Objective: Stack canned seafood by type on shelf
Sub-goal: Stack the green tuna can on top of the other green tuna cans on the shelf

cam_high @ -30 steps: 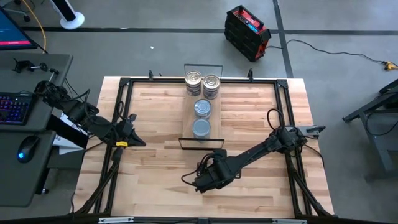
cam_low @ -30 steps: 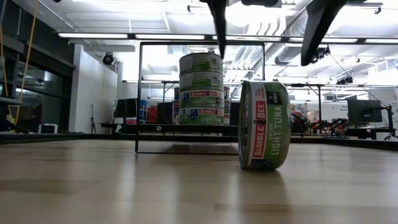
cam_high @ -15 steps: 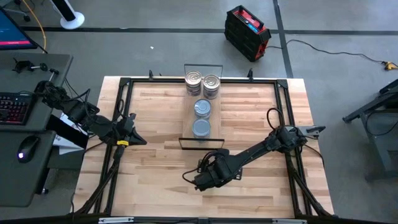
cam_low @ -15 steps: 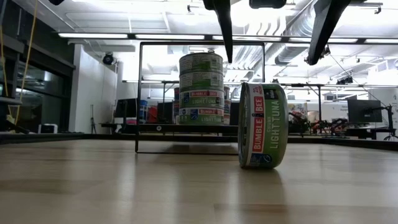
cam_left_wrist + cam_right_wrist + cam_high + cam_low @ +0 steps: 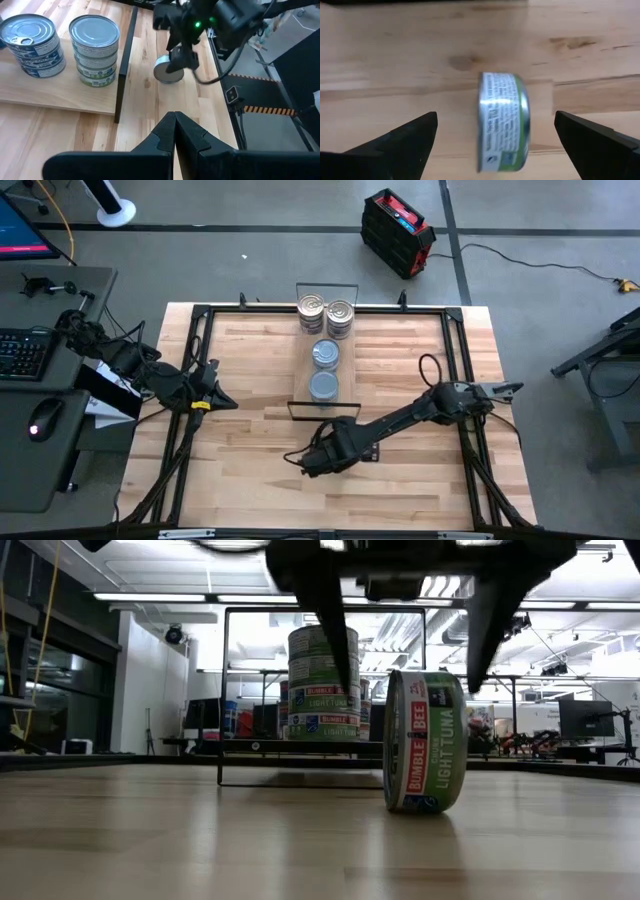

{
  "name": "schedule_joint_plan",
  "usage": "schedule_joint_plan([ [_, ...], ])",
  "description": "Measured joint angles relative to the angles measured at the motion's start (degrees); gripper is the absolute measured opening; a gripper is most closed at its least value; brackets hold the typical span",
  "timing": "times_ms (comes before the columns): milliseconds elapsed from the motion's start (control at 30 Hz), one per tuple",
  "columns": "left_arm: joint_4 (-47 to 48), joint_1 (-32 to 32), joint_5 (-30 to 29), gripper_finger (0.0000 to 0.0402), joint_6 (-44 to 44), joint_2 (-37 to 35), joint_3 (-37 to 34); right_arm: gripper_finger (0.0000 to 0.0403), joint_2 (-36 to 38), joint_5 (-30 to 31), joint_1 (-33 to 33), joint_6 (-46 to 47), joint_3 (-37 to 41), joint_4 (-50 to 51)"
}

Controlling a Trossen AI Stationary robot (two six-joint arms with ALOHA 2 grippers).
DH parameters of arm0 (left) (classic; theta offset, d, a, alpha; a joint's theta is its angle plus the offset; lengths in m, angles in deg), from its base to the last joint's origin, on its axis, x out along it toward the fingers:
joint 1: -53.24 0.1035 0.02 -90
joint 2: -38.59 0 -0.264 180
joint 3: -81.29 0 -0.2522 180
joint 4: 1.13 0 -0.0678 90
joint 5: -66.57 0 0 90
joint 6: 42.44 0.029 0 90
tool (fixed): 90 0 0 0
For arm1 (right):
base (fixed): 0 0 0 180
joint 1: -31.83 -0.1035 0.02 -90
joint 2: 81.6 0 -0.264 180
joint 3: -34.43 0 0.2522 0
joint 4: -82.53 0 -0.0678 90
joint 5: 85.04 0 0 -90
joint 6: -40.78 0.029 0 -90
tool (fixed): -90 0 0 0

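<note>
One tin of tuna (image 5: 424, 741) stands on its edge on the tabletop (image 5: 250, 480), just in front of the near end of the shelf (image 5: 300, 380), with its green label facing sideways and its flat faces upright. The right gripper (image 5: 405, 635) hangs directly over this tin, with its two fingers (image 5: 402, 137) spread wide apart, one on each side of the tin, and not touching it. In the low view the fingertips reach down to about the top edge of the tin. The right arm (image 5: 410, 416) is stretched low and long from its base at the right side of the table toward the middle front. On the shelf itself four stacks of tins stand in a line: two with shiny ring-pull lids (image 5: 312, 308) side by side at the far end, and two with pale blue-grey tops (image 5: 324, 386) closer to the near end. The left gripper (image 5: 222, 402) waits at the left side of the table, well apart from the shelf, with its fingers pressed together and holding nothing.
</note>
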Motion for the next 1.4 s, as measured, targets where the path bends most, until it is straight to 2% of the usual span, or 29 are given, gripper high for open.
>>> schedule_joint_plan([
  [167, 0.2, 0.0, 0.0, 0.0001, -0.3, 0.0, 0.0, 0.0394, -2.3, -4.7, 0.3, -2.9, 0.0, -0.4],
  [400, 0.2, 0.0, 0.0, 0.0001, 0.1, 0.0, 0.0, 0.0386, -2.8, -5.0, -0.1, -3.1, 0.0, -0.3],
  [533, 0.2, 0.0, 0.0, 0.0001, 0.2, 0.0, 0.0, 0.0354, -2.8, -5.2, 0.0, -3.2, 0.0, 2.2],
  [800, 0.2, 0.0, 0.0, 0.0001, 1.0, 0.0, 0.0, 0.0280, -2.8, -6.4, 0.7, -4.2, 0.0, 0.6],
  [967, 0.2, 0.0, 0.0, 0.0001, 1.5, 0.0, 0.0, 0.0263, -2.7, -7.0, 1.8, -5.7, 0.9, 0.8],
  [1067, 0.2, 0.0, 0.0, 0.0001, 1.5, 0.0, 0.0, 0.0251, -2.6, -10.0, 2.4, -6.3, 4.7, -3.9],
  [1200, 0.5, 0.0, 0.0, 0.0001, 1.5, 0.0, 0.0, 0.0240, -2.7, -10.8, 2.3, -5.9, 7.0, -11.0],
  [1400, 0.4, 0.0, 0.0, 0.0001, 2.2, 0.0, 0.0, 0.0234, -2.1, -10.3, 1.1, -4.3, 6.8, -8.4],
])
